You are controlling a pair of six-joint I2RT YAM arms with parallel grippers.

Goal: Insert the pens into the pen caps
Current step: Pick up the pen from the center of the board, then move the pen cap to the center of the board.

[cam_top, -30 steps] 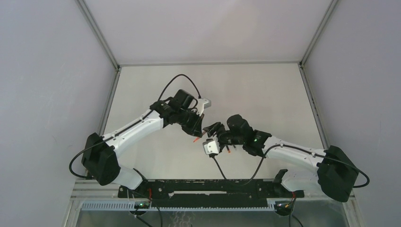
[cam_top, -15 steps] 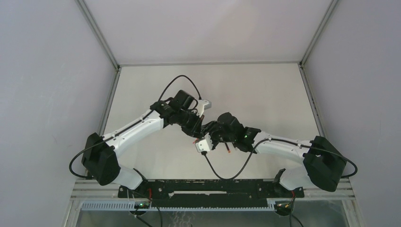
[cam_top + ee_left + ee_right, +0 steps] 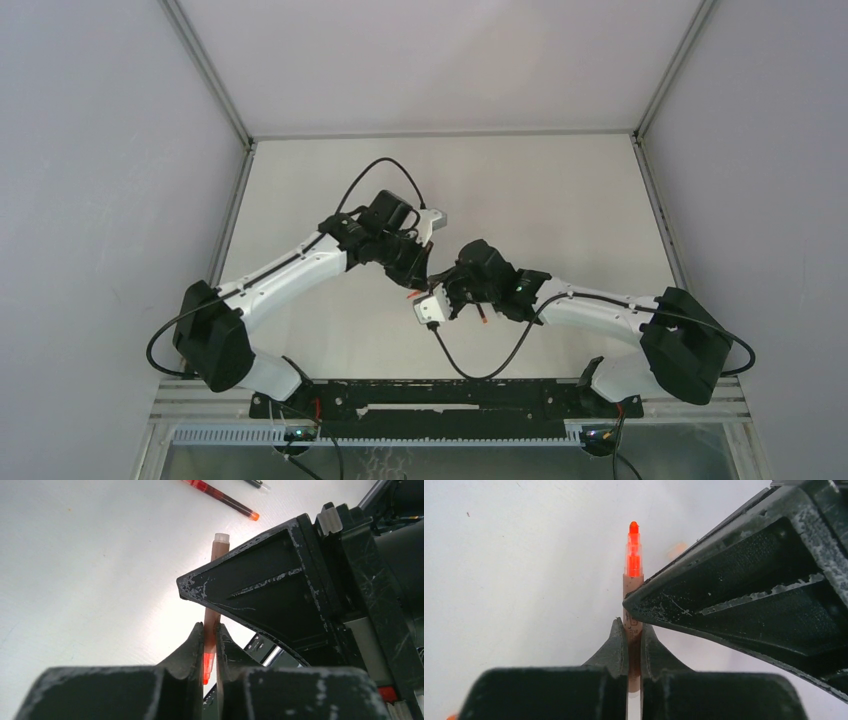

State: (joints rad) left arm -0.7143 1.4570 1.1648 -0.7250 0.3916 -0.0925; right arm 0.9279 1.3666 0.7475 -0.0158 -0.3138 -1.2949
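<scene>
Blocking red pen (image 3: 219,555) midsection: left pincer (image 3: 210,630), right pincer (image 3: 633,628) clamped.

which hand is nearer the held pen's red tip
Left. The left hand pinches the red pen close to its tip; the right hand grips farther back, toward the white end.

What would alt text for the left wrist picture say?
The left pincer is shut on a red pen, seen close up over a white table. The right pincer crosses from the right, gripping the same pen; another red pen lies beyond.
</scene>
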